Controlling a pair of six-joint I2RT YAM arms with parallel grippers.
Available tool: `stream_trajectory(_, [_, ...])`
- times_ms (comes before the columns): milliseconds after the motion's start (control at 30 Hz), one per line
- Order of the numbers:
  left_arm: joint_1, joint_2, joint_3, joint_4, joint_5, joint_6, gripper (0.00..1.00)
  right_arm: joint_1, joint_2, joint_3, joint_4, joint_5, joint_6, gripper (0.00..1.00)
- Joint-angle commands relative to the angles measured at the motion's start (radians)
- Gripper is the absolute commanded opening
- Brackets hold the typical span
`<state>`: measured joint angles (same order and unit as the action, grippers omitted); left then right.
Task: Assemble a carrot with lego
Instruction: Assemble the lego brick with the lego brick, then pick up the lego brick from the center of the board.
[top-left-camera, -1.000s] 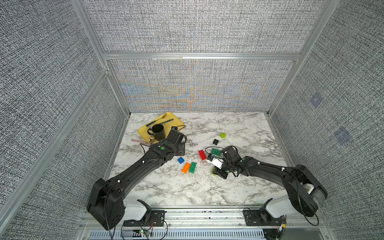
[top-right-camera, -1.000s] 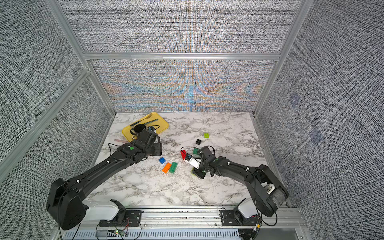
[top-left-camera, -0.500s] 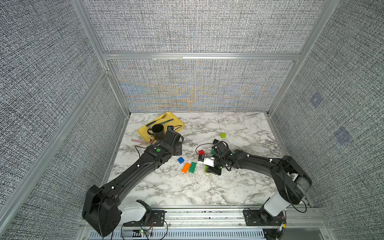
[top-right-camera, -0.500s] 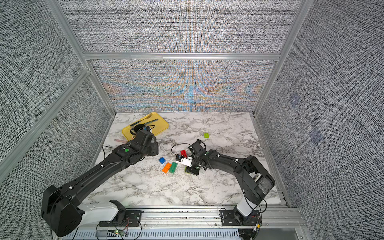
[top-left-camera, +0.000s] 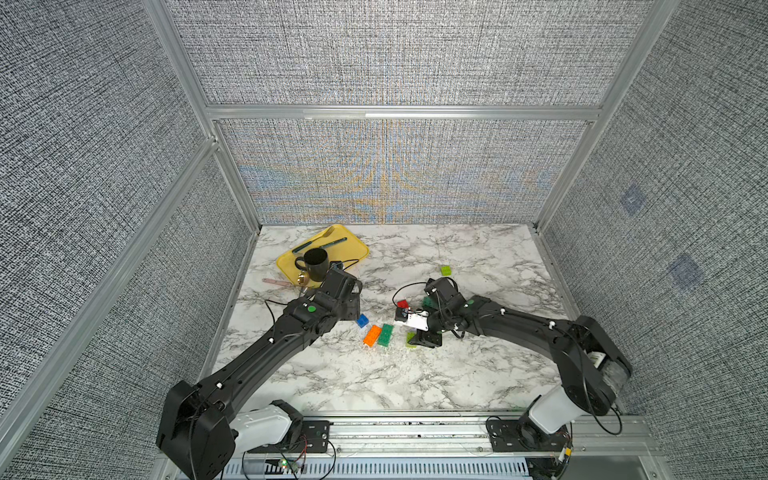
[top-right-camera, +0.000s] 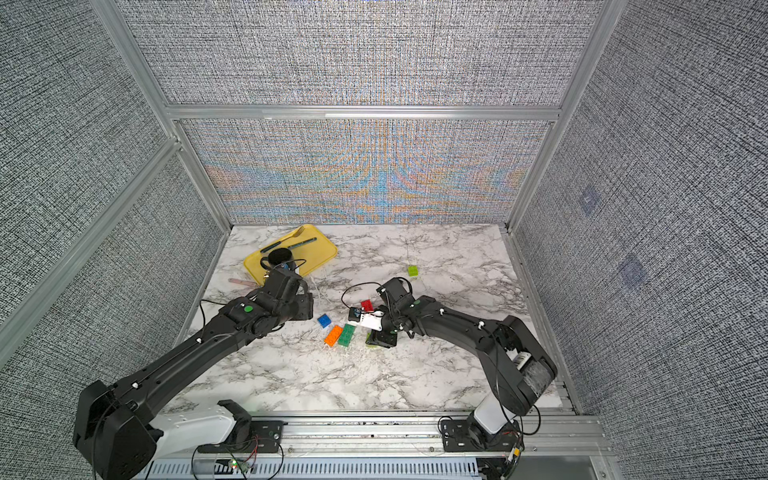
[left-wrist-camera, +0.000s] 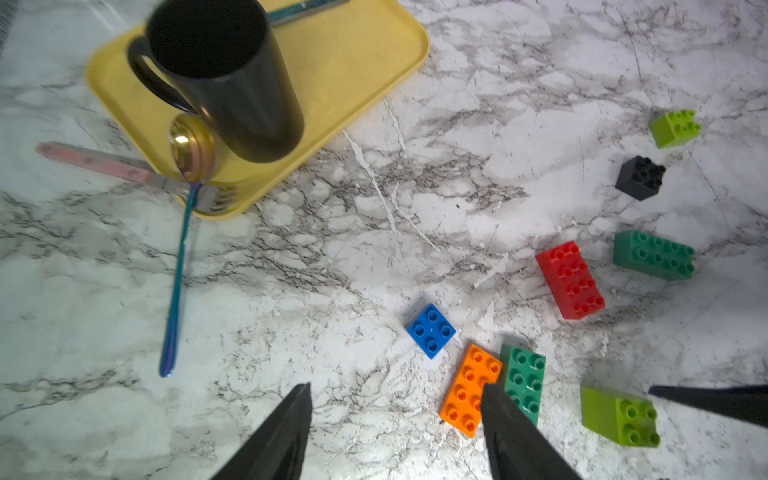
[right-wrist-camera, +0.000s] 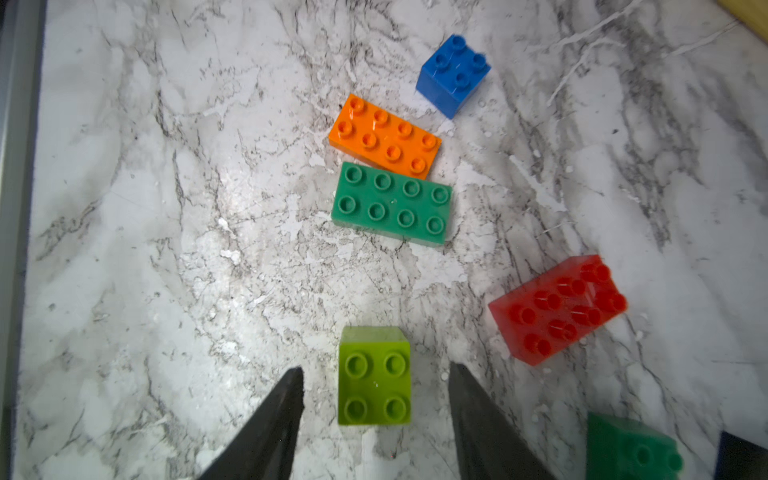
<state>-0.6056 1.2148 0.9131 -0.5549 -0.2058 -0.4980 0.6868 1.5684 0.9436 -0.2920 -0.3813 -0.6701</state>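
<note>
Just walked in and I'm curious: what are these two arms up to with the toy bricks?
Two robot arms are meant to build a carrot from bricks. The right gripper hangs open above the table, its jaws on either side of a lime brick that sits there, not held. The left gripper is open too and holds nothing, near the orange brick. The blue brick and red brick lie apart nearby. No stack shows yet.
</note>
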Motion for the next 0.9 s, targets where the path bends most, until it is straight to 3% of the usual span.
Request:
stream_trajectory(0, [-0.014, 0.005, -0.056, 0.054, 0.193, -0.032, 0.67, -0.031, -0.069, -0.039, 0.08, -0.067, 0.114, 0.7])
stream_trajectory(100, [-0.083, 0.049, -0.087, 0.074, 0.22, -0.056, 0.66, -0.093, -0.148, -0.097, 0.163, -0.112, 0.232, 0.74])
stream_trajectory(333, [-0.255, 0.209, -0.104, 0.074, 0.23, -0.172, 0.58, -0.246, -0.223, -0.135, 0.225, -0.078, 0.402, 0.74])
stream_trajectory(633, [-0.281, 0.384, -0.039, 0.092, 0.238, -0.171, 0.59, -0.263, -0.205, -0.157, 0.24, -0.03, 0.414, 0.74])
stream_trajectory(867, [-0.281, 0.496, 0.055, 0.041, 0.143, -0.133, 0.62, -0.266, -0.208, -0.158, 0.241, -0.007, 0.413, 0.75])
